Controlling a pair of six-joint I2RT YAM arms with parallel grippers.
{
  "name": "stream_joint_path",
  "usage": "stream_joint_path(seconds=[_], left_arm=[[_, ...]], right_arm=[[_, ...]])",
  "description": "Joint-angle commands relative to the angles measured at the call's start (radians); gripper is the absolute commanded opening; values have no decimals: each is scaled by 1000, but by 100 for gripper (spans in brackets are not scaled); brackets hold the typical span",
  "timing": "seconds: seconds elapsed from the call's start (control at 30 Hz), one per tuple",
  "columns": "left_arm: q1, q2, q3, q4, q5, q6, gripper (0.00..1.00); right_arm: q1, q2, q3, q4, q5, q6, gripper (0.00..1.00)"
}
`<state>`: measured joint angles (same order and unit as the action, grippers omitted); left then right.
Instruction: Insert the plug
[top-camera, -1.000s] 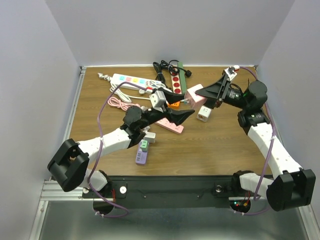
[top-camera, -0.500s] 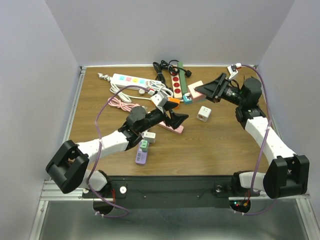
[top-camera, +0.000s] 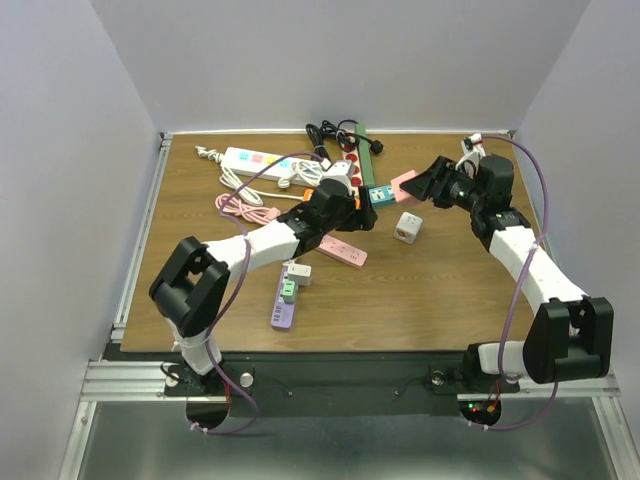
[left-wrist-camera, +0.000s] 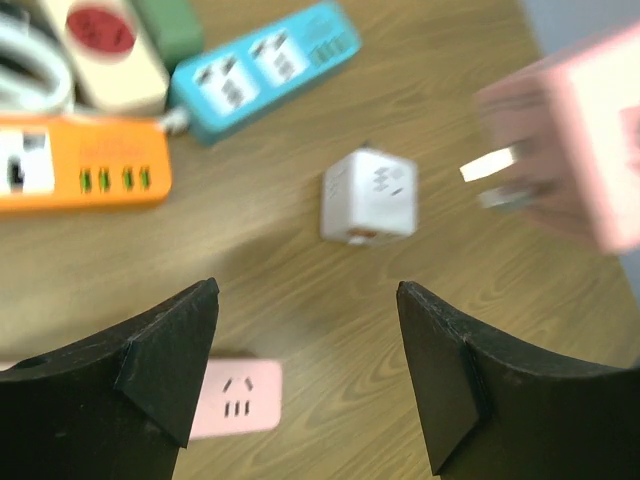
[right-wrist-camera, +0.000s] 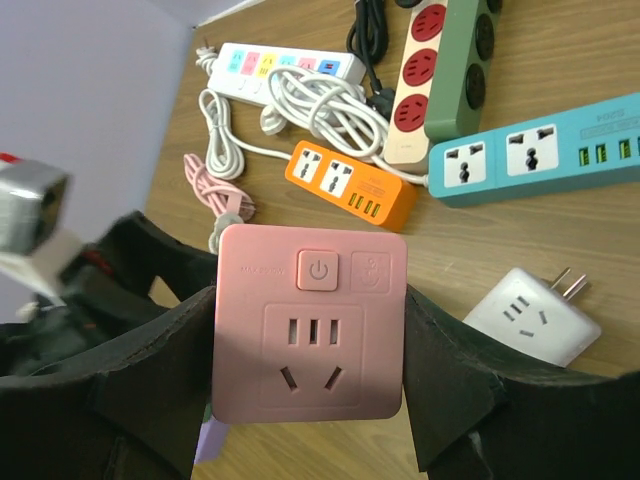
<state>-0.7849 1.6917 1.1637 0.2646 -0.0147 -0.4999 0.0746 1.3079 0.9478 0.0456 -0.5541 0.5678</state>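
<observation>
The plug is a pink square adapter (right-wrist-camera: 310, 325) with a socket face, a power button and metal prongs (left-wrist-camera: 490, 165) on its back. My right gripper (right-wrist-camera: 310, 300) is shut on its two sides and holds it above the table at the right (top-camera: 404, 184). My left gripper (left-wrist-camera: 305, 300) is open and empty. It hovers low over bare wood between the pink power strip (left-wrist-camera: 235, 397) and a white cube adapter (left-wrist-camera: 368, 195). In the top view the left gripper (top-camera: 362, 214) sits mid-table, left of the held plug.
A teal strip (top-camera: 380, 194), an orange strip (left-wrist-camera: 80, 165), a green-and-red strip (top-camera: 352, 160) and a white strip (top-camera: 258, 160) with coiled cords lie at the back. A purple strip (top-camera: 283, 310) and a small white adapter (top-camera: 296, 275) lie nearer the front.
My left arm has moved down over the pink strip, its gripper staying open. My right gripper has drawn back to the right with the pink plug still held.
</observation>
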Motion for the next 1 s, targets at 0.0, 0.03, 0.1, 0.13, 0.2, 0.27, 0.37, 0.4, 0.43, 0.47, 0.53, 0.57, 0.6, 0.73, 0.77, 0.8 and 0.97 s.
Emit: stream_joint_path(seconds=[0.0,0.03,0.1,0.13,0.2,0.27,0.37,0.4,0.43,0.47,0.53,0.57,0.6,0.73,0.77,0.8,0.97], left_arm=[[-11,22,42,-224,-94,-166,83],[-13,23,40,-237,-123,-205,83],[-13,28,56,-308,-171,-254,83],[-13,34,66,-342,-171,-255,82],[-11,49,71,-390,-186,-298,83],[-11,68,67,-393,-159,-333,84],[-7,108,85,-421,-130,-362,84],[-7,111,88,-429,-131,-385,84],[-7,114,83,-442,-136,-402,84],[-7,109,77,-449,-142,-432,84],[-8,94,56,-459,-162,-469,84],[-8,94,50,-459,-169,-485,84],[-8,89,50,-468,-175,-515,84],[-8,100,74,-505,-191,-574,84],[-8,99,79,-516,-194,-606,84],[-10,97,82,-527,-197,-623,84],[-50,63,97,-616,-304,-759,85]], right_arm=[[-4,13,65,33,14,-111,0],[-4,22,57,31,19,-123,0],[-4,22,46,31,25,-138,0],[-4,22,45,31,25,-147,0],[-4,31,45,31,4,-196,1],[-4,53,46,27,-1,-216,0],[-4,68,40,28,-10,-240,0],[-4,74,40,28,-16,-241,1],[-4,79,37,28,-26,-246,0],[-4,80,32,28,-27,-243,0],[-4,79,29,28,-35,-247,0],[-4,76,29,28,-36,-249,0],[-4,73,28,28,-40,-250,0],[-4,60,29,30,-59,-250,1],[-4,57,28,30,-66,-250,0],[-4,56,26,28,-69,-252,0],[-4,56,16,28,-76,-256,0]])
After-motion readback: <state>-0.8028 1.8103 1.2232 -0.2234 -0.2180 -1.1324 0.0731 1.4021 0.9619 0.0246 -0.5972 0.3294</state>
